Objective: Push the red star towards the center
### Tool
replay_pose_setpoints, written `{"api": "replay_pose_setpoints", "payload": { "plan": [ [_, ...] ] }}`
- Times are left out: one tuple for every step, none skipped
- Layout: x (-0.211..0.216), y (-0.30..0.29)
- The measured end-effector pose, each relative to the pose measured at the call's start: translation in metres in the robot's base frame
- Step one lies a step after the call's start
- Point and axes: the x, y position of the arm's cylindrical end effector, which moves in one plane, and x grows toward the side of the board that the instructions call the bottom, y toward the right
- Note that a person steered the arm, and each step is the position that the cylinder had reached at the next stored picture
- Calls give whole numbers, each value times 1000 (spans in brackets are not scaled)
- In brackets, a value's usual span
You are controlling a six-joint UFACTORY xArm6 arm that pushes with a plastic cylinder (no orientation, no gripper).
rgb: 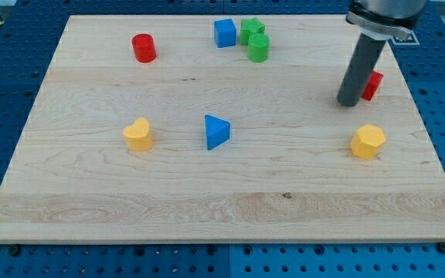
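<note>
The red star [374, 83] lies near the view's right edge of the wooden board [222, 201], mostly hidden behind my rod, so its shape barely shows. My tip [349, 101] rests on the board just left of the red star, touching or almost touching it. The board's middle is well to the view's left of both.
A yellow hexagon block [368, 142] sits below the tip. A blue triangle [216, 131] and a yellow heart [138, 133] lie mid-board. A red cylinder [144, 48] is top left. A blue cube [225, 33], a green star [251, 30] and a green cylinder [259, 48] cluster at top centre.
</note>
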Motion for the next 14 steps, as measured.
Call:
{"api": "replay_pose_setpoints", "payload": {
  "plan": [
    [3, 31],
    [3, 54],
    [2, 75],
    [-23, 82],
    [-24, 48],
    [-24, 17],
    [-24, 5],
    [-28, 22],
    [-43, 43],
    [-45, 23],
    [-41, 4],
    [-35, -16],
    [-34, -37],
    [-34, -60]
  ]
}}
